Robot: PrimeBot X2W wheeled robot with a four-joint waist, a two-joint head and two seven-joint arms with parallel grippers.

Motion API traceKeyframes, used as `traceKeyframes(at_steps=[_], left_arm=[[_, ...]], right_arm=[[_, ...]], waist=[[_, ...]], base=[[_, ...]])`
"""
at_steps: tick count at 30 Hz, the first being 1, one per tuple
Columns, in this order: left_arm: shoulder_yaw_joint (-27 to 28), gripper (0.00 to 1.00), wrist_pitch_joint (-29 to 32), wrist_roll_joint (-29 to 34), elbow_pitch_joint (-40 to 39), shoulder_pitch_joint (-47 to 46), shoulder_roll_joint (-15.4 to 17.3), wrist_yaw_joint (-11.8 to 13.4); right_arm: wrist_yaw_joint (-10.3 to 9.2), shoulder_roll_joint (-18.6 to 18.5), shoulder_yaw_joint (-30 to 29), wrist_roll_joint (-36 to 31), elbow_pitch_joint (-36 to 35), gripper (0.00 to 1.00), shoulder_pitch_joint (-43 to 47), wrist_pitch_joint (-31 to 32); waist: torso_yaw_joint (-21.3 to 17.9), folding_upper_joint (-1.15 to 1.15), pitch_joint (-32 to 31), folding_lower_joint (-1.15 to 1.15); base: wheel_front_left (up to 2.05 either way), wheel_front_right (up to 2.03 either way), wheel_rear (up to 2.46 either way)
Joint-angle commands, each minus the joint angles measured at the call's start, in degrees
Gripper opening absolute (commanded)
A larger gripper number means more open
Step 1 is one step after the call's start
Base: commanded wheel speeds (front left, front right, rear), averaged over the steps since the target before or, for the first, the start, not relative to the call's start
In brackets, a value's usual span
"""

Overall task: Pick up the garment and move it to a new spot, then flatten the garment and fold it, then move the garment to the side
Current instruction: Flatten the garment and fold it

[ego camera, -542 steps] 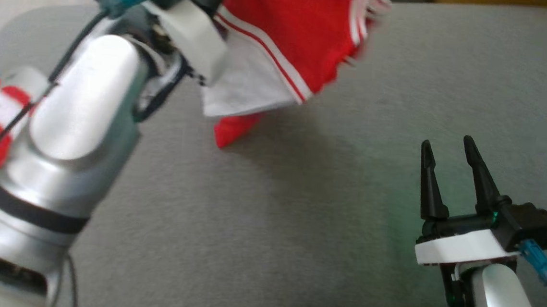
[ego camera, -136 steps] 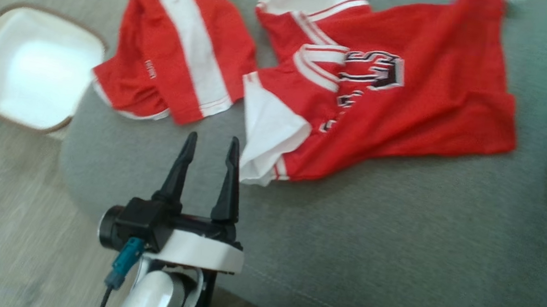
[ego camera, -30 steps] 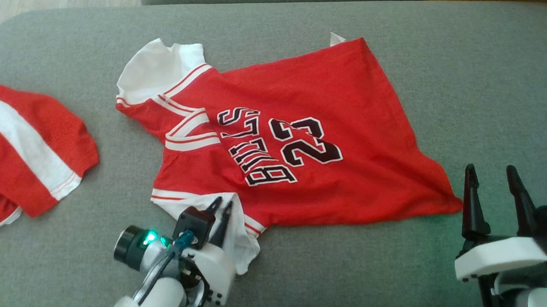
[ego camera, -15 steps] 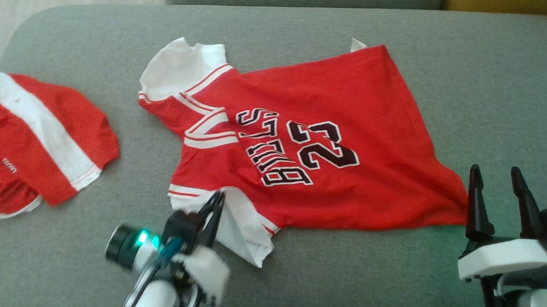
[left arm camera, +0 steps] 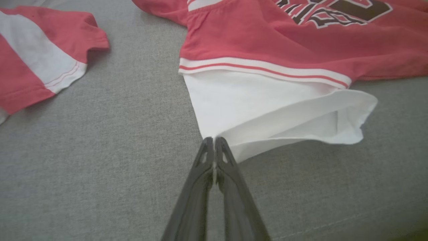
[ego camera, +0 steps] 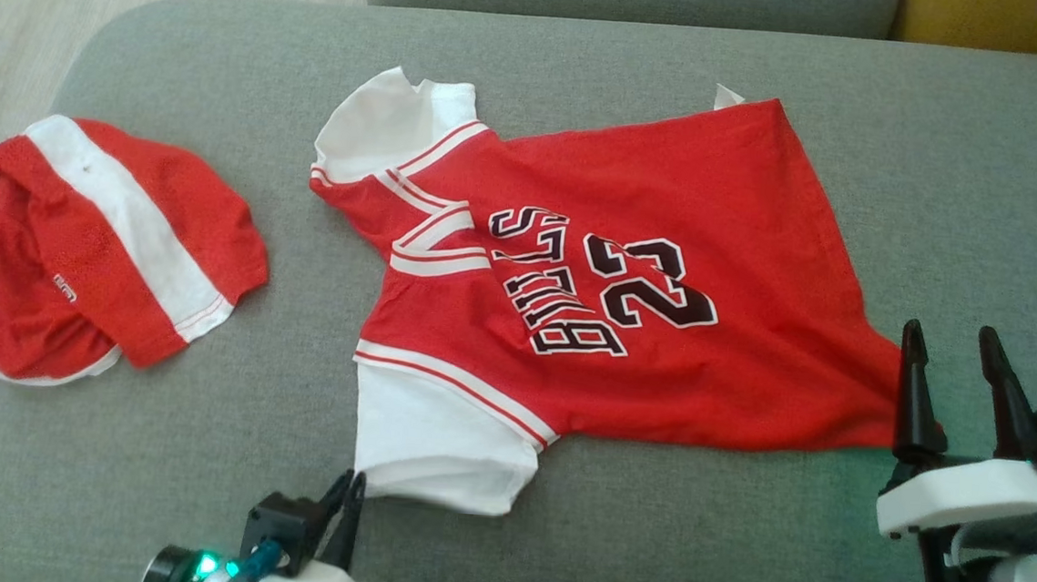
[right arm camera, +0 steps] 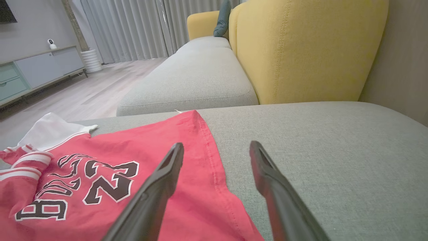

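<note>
Findings. The red jersey (ego camera: 629, 271) lies spread on the grey sofa cushion (ego camera: 194, 487), print side up, collar toward my left and hem toward my right. Its body is mostly flat, with creases running to the near hem corner.

My left gripper (ego camera: 352, 480) is closed. In the left wrist view its tips (left arm camera: 211, 140) meet at the near corner of the white sleeve (left arm camera: 267, 110), with a sliver of white cloth pinched between the fingers. The sleeve lies drawn out toward me, its cuff gaping open.

My right gripper (ego camera: 950, 332) stands with its jaws wide apart, holding nothing. It sits at the near hem corner, one finger over red cloth and the other over bare cushion.

Red-and-white shorts (ego camera: 111, 244) lie crumpled to the left, apart from the jersey.
</note>
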Motion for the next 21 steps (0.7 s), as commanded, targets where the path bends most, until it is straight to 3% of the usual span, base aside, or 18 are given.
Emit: traceKeyframes(at_steps=[1, 10, 21], left_arm=[[2.05, 0.98, 0.01, -0.58, -2.19, -0.31, 0.67, -0.11], [4.41, 1.0, -3.65, -3.14, -6.85, 1.9, 0.93, 0.72], [8.17, 1.0, -9.96, -4.82, -7.43, -4.18, -2.67, 1.59]], right_arm=[[0.37, -0.34, 1.05, 0.48, -1.68, 1.0, -1.47, -0.73], [0.37, -0.34, -0.21, 0.9, -0.71, 1.0, -1.12, -2.82], [0.37, -0.34, 1.39, -2.9, 2.52, 1.0, -0.02, -9.55]], waist=[[-0.04, 0.0, -0.02, 0.0], [0.01, 0.0, -1.06, 0.0], [-0.84, 0.0, -6.25, 0.0]], base=[[0.0, 0.0, 0.0], [0.0, 0.0, 0.0], [0.0, 0.0, 0.0]])
